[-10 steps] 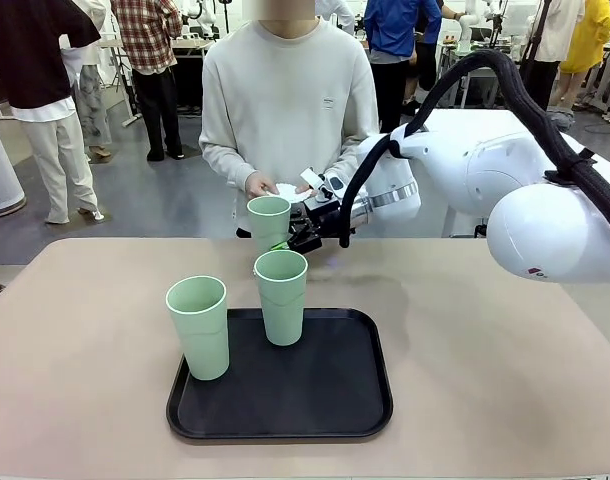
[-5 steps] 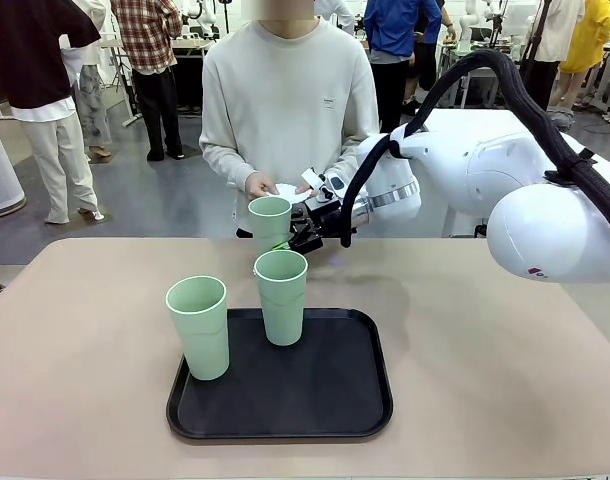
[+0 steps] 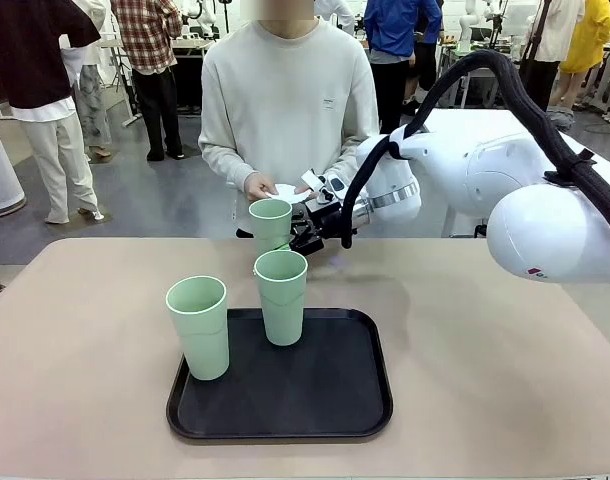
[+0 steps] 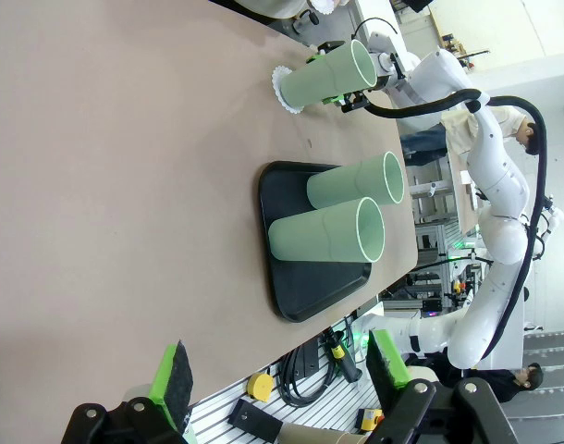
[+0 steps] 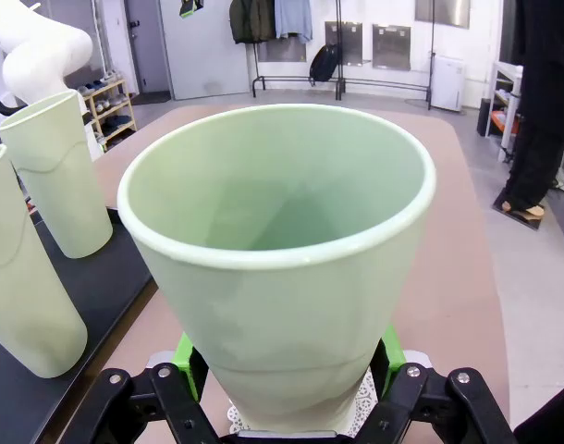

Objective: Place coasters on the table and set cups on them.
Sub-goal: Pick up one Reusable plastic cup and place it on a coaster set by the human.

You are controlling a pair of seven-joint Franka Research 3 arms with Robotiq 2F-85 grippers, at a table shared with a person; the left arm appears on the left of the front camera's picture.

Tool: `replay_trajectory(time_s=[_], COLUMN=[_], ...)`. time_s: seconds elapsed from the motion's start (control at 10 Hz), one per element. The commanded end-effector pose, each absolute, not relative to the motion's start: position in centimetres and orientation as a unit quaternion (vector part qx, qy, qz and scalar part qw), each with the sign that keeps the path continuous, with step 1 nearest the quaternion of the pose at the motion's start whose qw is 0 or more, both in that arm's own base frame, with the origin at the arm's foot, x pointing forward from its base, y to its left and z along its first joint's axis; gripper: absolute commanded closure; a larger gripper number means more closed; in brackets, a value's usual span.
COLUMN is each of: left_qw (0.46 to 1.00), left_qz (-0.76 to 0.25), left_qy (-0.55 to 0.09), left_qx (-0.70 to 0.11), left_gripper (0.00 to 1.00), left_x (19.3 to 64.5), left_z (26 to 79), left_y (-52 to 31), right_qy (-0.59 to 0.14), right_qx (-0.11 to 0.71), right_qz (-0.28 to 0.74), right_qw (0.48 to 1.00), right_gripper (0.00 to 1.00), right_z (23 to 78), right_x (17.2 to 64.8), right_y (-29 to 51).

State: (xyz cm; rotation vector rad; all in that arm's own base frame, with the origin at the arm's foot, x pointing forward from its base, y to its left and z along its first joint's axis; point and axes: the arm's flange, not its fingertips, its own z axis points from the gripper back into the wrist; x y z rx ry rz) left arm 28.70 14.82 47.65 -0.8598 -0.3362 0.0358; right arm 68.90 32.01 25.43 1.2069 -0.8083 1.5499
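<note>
My right gripper (image 3: 303, 238) is shut on a mint-green cup (image 3: 270, 222) at the far side of the table (image 3: 485, 350). It holds the cup upright by its lower part. In the right wrist view the cup (image 5: 282, 268) stands between the green pads, with a lacy white coaster (image 5: 361, 407) under its base. The left wrist view shows that cup (image 4: 330, 79) with its base at the coaster (image 4: 284, 85). Two more cups (image 3: 198, 325) (image 3: 281, 295) stand on the black tray (image 3: 355, 400). The person's hands hold white coasters (image 3: 285, 190). My left gripper (image 4: 280, 370) is open and holds nothing.
The black tray sits at the near middle of the table. The person stands close behind the far edge, hands just behind the held cup. Bare tabletop lies to the left and right of the tray.
The held cup has sunk slightly towards the table. The two cups on the tray and the person's hands have stayed put.
</note>
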Motion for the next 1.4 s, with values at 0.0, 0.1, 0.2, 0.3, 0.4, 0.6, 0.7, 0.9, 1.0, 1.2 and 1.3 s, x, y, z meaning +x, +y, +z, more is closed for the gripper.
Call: replay_trajectory(time_s=[0.0,0.1,0.2,0.3,0.4,0.6,0.7,0.9,1.0,1.2,1.3], left_qw=[0.892,0.892,0.892,0.892,0.892,0.892,0.892,0.892,0.892,0.892,0.892], left_qz=[0.019,0.019,0.019,0.019,0.019,0.019,0.019,0.019,0.019,0.019,0.019], left_qy=[-0.168,-0.168,-0.168,-0.168,-0.168,-0.168,-0.168,-0.168,-0.168,-0.168,-0.168], left_qx=[-0.420,-0.420,-0.420,-0.420,-0.420,-0.420,-0.420,-0.420,-0.420,-0.420,-0.420], left_gripper=[0.00,0.00,0.00,0.00,0.00,0.00,0.00,0.00,0.00,0.00,0.00], left_x=[28.85,28.85,28.85,28.85,28.85,28.85,28.85,28.85,28.85,28.85,28.85], left_z=[47.63,47.63,47.63,47.63,47.63,47.63,47.63,47.63,47.63,47.63,47.63], left_y=[14.74,14.74,14.74,14.74,14.74,14.74,14.74,14.74,14.74,14.74,14.74], right_qy=[-0.328,-0.328,-0.328,-0.328,-0.328,-0.326,-0.325,-0.322,-0.321,-0.320,-0.319], right_qx=[0.487,0.487,0.488,0.489,0.488,0.490,0.491,0.494,0.495,0.501,0.502], right_qz=[0.648,0.650,0.650,0.651,0.653,0.653,0.653,0.653,0.653,0.652,0.652], right_qw=[0.484,0.483,0.482,0.480,0.478,0.477,0.476,0.475,0.475,0.471,0.470], right_gripper=[0.17,0.17,0.17,0.17,0.17,0.02,0.00,0.00,0.00,0.00,0.00], right_z=[25.59,25.50,25.52,25.49,25.47,25.45,25.46,25.44,25.43,25.37,25.29], right_x=[69.86,69.85,69.91,69.95,69.97,69.97,69.96,69.95,69.92,69.96,69.94], right_y=[31.99,31.99,32.02,32.04,32.08,32.07,32.10,32.15,32.11,32.12,32.07])
